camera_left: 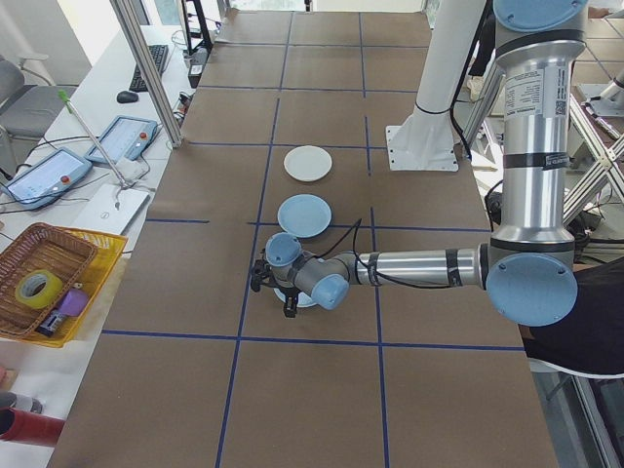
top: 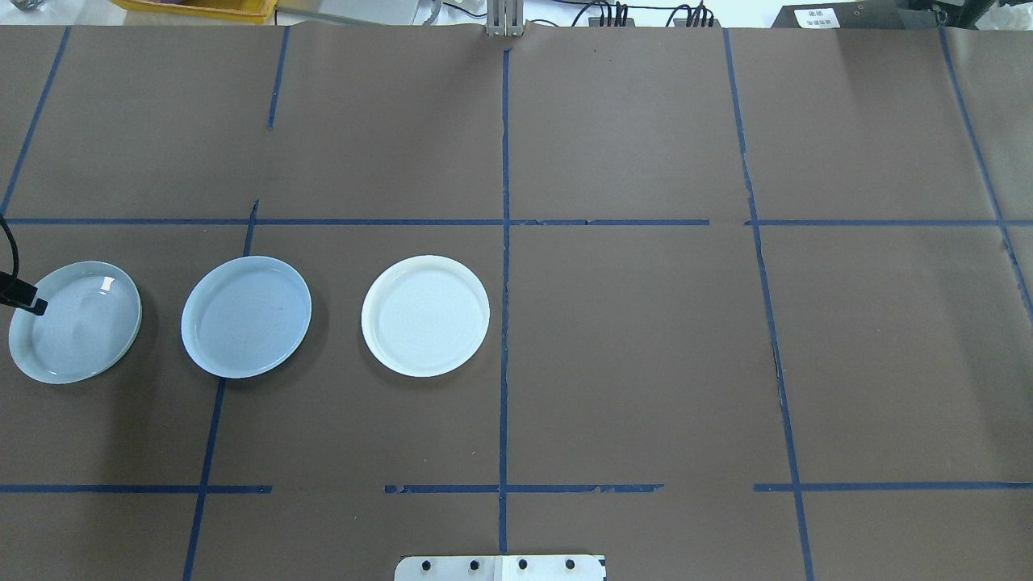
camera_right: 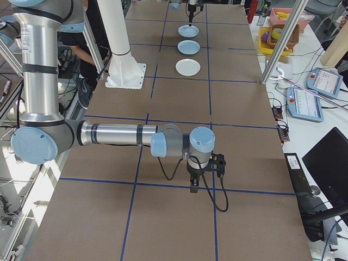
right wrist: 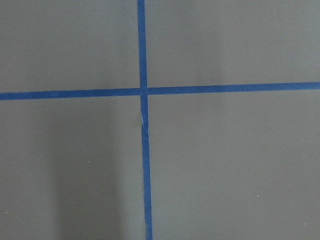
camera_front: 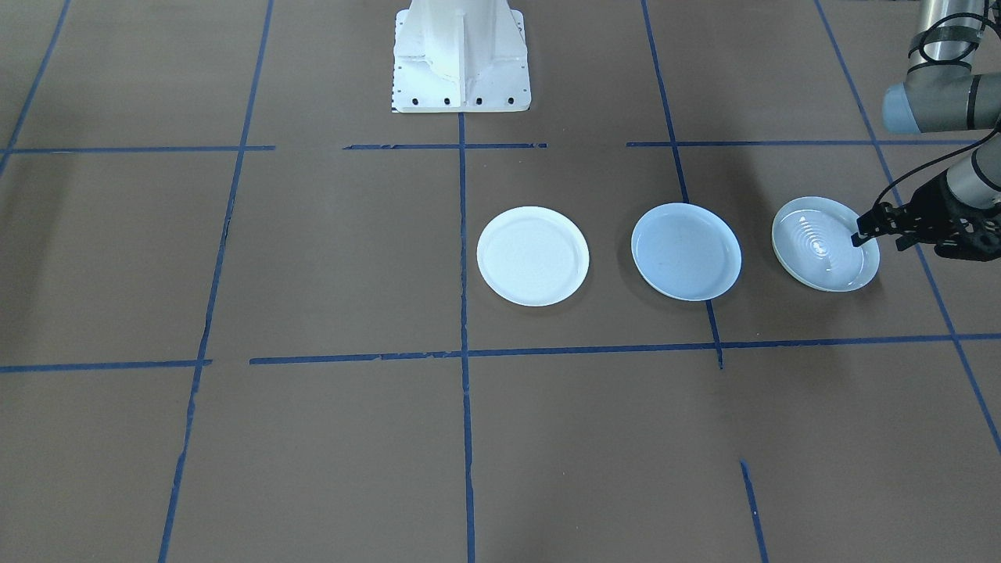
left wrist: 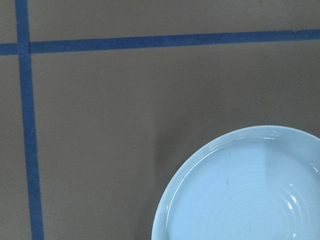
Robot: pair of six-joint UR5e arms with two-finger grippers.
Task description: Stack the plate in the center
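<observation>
Worktop [top: 646,363]: flat, covered in matt brown paper, divided into squares by blue tape lines [top: 505,323]; tape frayed and broken in places.

Three round shallow plates of like size in a row, apart from one another, none stacked.
- Pale blue round shallow plate [camera_front: 686,251] with low raised rim: middle of the row, smooth, dull sheen, flat on the worktop across a tape line.
- Plain white round plate [camera_front: 532,255]: matt, faint concentric marks, nearest the worktop's centre line, on the pale blue plate's robot-right side.
- Glossy grey-green round plate [camera_front: 821,246] with concentric rings: bright reflections in the well, at the robot-left end of the row. In the front-facing view its outer edge looks slightly lifted; hard to be sure.

Left arm: silver tubes, grey-blue joint caps, forearm stretched low and near level over the worktop in the left side view. Left tool [camera_front: 860,232], black, two-fingered, sits at the grey-green plate's outer rim, the side away from the pale blue plate. Fingertips at the rim, standing clearly apart, but whether they pinch the rim I cannot tell. Left wrist view shows only that plate's ringed well and rim, paper and two crossing blue tape lines.

Pale blue plate lies one plate-place away from the left tool, with the grey-green plate between them; not touched.

Right arm: forearm level, wrist turned down, right tool [camera_right: 204,176] pointing at bare paper near a tape crossing, well apart from all plates. Seen only from the side; its opening I cannot tell.
</observation>
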